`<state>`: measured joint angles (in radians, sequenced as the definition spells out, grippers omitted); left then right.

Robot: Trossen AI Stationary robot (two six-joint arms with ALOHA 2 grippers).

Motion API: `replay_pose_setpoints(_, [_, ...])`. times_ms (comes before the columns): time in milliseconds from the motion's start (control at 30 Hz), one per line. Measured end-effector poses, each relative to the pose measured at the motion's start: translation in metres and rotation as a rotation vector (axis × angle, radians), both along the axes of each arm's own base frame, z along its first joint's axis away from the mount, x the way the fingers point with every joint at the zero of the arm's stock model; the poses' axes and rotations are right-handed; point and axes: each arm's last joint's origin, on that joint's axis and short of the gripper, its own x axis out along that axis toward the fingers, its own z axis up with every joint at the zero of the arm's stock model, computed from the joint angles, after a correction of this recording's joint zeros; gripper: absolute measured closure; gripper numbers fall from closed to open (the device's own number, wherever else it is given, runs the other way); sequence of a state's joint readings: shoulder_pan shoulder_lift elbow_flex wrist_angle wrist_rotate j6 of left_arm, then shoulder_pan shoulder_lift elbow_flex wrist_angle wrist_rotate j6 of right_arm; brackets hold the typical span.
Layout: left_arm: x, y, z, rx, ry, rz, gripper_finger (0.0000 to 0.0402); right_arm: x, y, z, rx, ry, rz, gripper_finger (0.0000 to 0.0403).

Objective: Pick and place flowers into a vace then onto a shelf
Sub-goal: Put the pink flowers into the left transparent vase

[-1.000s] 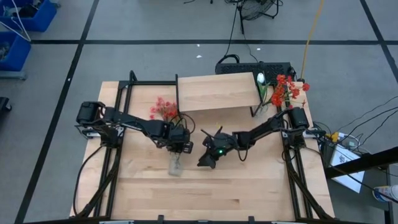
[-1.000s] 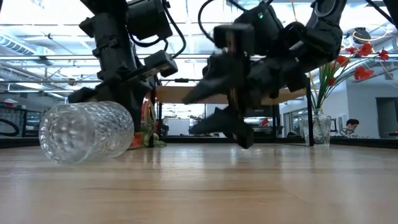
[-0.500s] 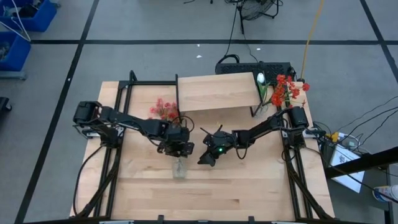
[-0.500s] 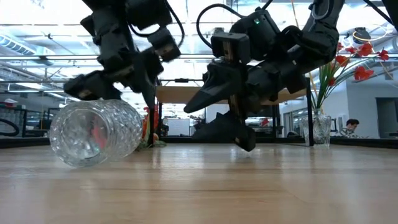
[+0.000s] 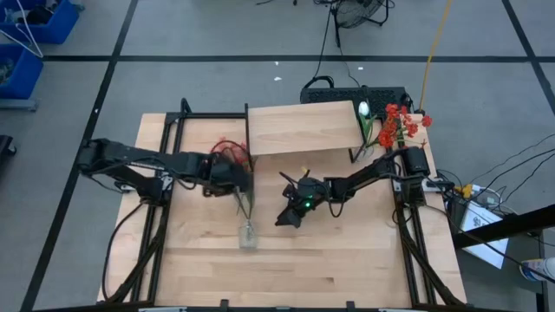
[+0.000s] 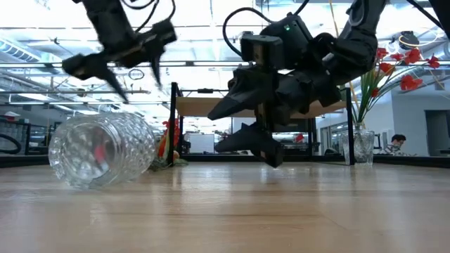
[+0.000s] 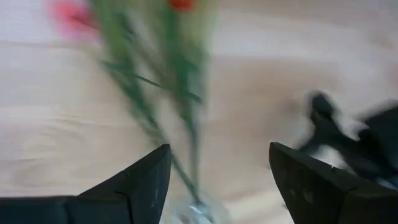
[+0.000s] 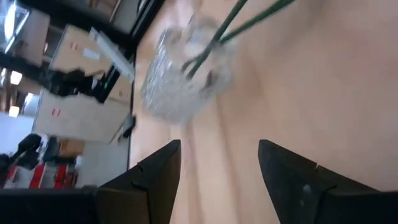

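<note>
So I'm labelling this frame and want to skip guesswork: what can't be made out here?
- Left wrist view: flowers smeared by motion; blossom type unclear.
- High view: glass vase too small to judge how deep the stems sit.
- Low view: left gripper blurred.
- Low view: shelf largely hidden behind right gripper.

a clear cut-glass vase (image 5: 248, 234) lies on its side on the table, green stems (image 5: 244, 201) in its mouth, pink blossoms (image 5: 227, 148) beside the pale raised shelf (image 5: 301, 128).
</note>
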<state>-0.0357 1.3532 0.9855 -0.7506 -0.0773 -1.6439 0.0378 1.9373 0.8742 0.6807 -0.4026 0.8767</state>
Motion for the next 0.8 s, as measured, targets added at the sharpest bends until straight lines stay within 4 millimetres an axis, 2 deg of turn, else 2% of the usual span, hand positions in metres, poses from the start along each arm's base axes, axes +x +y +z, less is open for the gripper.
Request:
replay_pose_setpoints(100, [-0.006,0.011,-0.01,-0.012,0.116,0.063,0.0122,0.001,-0.013,0.001,0.005,-0.003,-0.073,0.0195])
replay_pose_setpoints(267, [0.003,0.026,-0.039,-0.09,0.079,0.046,0.013,0.002,-0.041,0.001,0.057,0.014,-0.178,0.0195])
replay_pose_setpoints(367, [-0.002,0.029,-0.059,-0.148,0.111,0.081,0.0136,0.002,-0.054,0.004,0.097,-0.009,-0.185,0.0195])
replay_pose_setpoints(533, [-0.002,0.027,-0.078,-0.219,0.101,0.095,0.0139,0.001,-0.063,0.006,0.11,-0.019,-0.187,0.0195])
replay_pose_setpoints(600, [0.007,0.027,-0.082,-0.213,0.037,0.081,0.0136,0.0,-0.066,0.005,0.096,-0.007,-0.214,0.0195])
replay_pose_setpoints(700, [0.009,0.029,-0.091,-0.182,0.057,0.116,0.0129,-0.001,-0.071,0.003,0.108,0.017,-0.252,0.0195])
replay_pose_setpoints(800, [0.02,0.03,-0.099,-0.196,0.009,0.097,0.0122,-0.001,-0.074,0.002,0.116,0.031,-0.274,0.0195])
